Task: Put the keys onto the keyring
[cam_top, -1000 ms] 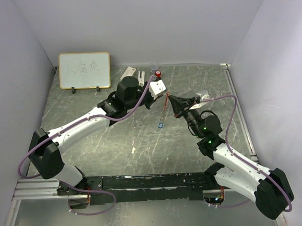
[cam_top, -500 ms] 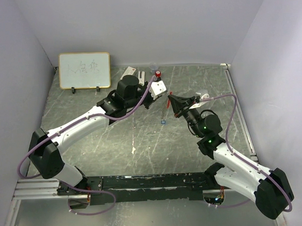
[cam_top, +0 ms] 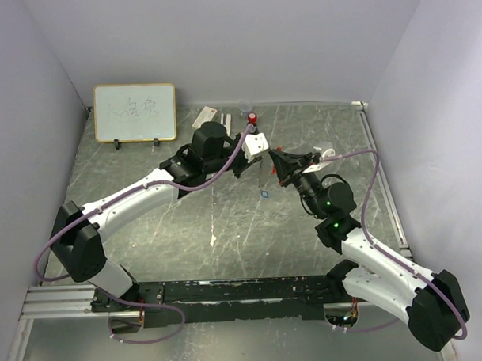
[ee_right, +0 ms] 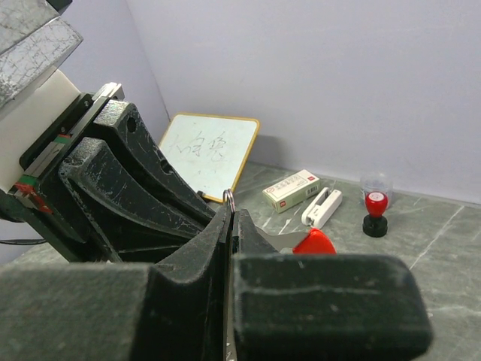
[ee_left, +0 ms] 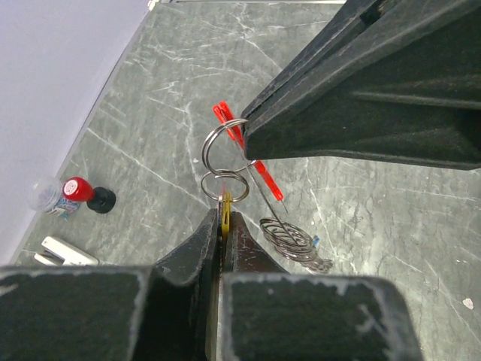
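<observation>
- Your blue key [cam_top: 265,194] is the nearest piece. It is a small blue speck just toward 3 o'clock of the middle of the table [cam_top: 187,230], at the low end of the keyring's chain. You cannot tell whether it lies on the table or hangs.
- Just beyond it, your two arms meet tip to tip above the table.
- The left gripper [ee_left: 224,226] reaches in from 9 o'clock with its fingers pressed together on the tan-gold key [ee_left: 225,213], which is held edge-on. A small ring [ee_left: 224,186] stands at the key's top.
- The right gripper [ee_right: 229,216] reaches in from 3 o'clock, its fingers pinched tight on the keyring [ee_left: 222,141], whose silvery loop sticks out of its tip.
- In your left wrist view that loop overlaps the small ring. You cannot tell whether the two are linked.
- The red tag [ee_left: 259,173] slants behind the loops from 11 o'clock to 5 o'clock. The chain [ee_left: 289,241] lies bunched at 4 o'clock of the tan-gold key.
- Farther back, near the rear wall, a red-and-black stamp [cam_top: 252,117] stands at 12 o'clock and a white box [cam_top: 205,114] lies at 11 o'clock.
- A whiteboard [cam_top: 134,111] stands in the corner at 10 o'clock.
</observation>
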Available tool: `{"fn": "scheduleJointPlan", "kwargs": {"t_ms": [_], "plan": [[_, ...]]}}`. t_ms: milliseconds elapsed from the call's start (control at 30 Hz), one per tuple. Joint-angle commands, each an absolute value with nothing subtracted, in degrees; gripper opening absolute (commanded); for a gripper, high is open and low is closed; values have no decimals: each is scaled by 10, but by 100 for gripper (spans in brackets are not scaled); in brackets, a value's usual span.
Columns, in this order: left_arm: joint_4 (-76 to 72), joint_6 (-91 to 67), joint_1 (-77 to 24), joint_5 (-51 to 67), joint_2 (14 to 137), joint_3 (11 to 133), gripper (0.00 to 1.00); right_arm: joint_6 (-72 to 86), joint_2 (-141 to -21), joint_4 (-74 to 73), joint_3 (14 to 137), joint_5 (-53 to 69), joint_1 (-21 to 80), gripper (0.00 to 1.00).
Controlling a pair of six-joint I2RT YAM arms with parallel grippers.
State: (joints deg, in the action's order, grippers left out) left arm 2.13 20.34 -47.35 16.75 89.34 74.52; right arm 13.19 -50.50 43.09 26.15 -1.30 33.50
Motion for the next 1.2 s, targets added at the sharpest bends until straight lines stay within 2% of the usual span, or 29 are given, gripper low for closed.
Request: {"fn": "scheduleJointPlan", "kwargs": {"t_ms": [0,533,1167], "plan": [[34,200,-471,183,898,755,7,126,-508,464,282,-19,335,0],[70,223,-472,162,895,786,7,104,-534,424,306,1,335,0],[97,236,-472,137,910,815,7,78,-498,373,296,9,335,0]]}}
